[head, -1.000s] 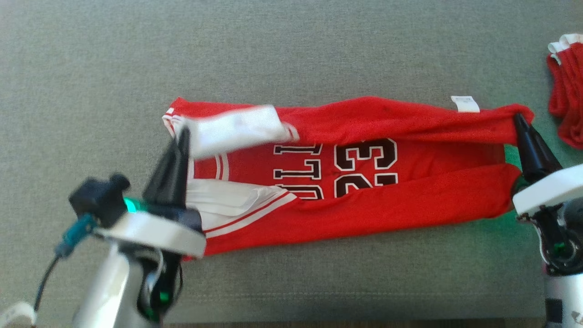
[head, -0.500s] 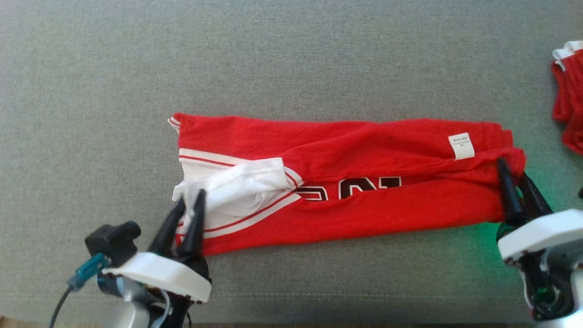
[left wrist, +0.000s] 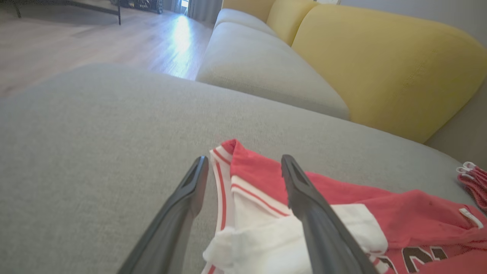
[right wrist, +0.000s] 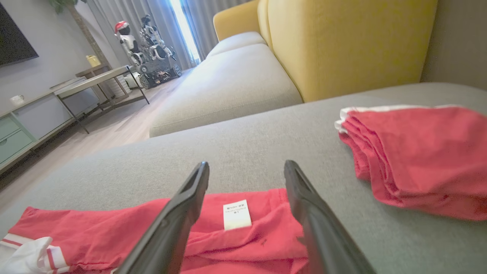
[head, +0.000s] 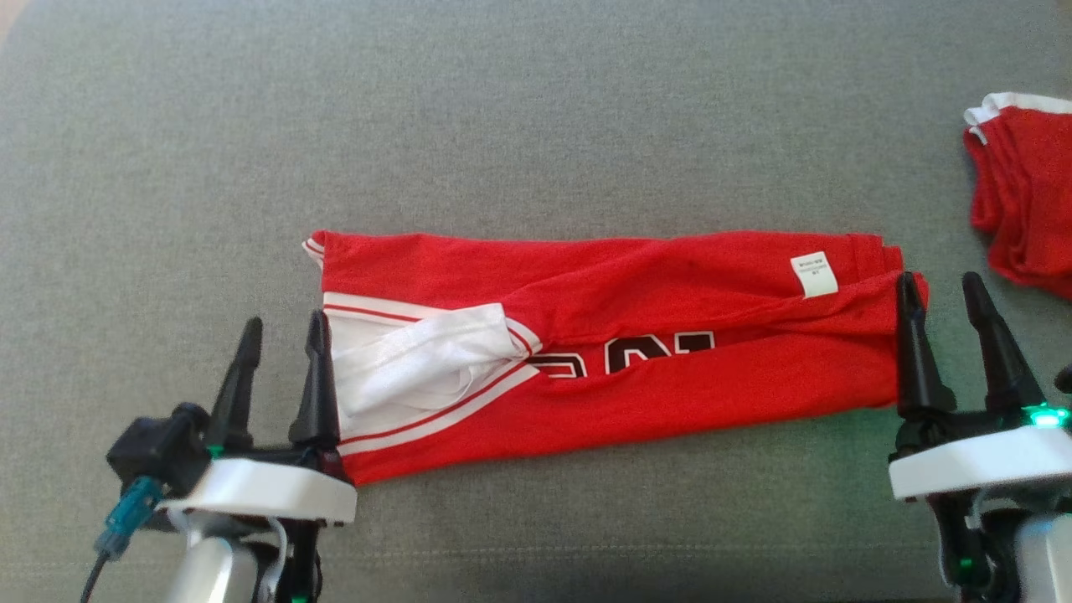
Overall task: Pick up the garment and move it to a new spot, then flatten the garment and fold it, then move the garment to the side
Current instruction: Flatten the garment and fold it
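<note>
status: both sides have released. a second ago the left gripper and the right gripper were each pinched shut on one end of the garment, drawing its far edge toward me. now both pairs of fingers stand spread wide and hold nothing.

the garment lies on the grey seat cushion as a long band running from one gripper to the other, its number print mostly covered. i judge the lengthwise fold laid; a crosswise fold and the move aside remain.

pose: both arms are low, fingers pointing away from me. the white-trimmed end lies against the left gripper's inner finger. the end with the label lies at the right gripper's inner finger. a folded red pile sits beyond the right outer finger, apart.
</note>
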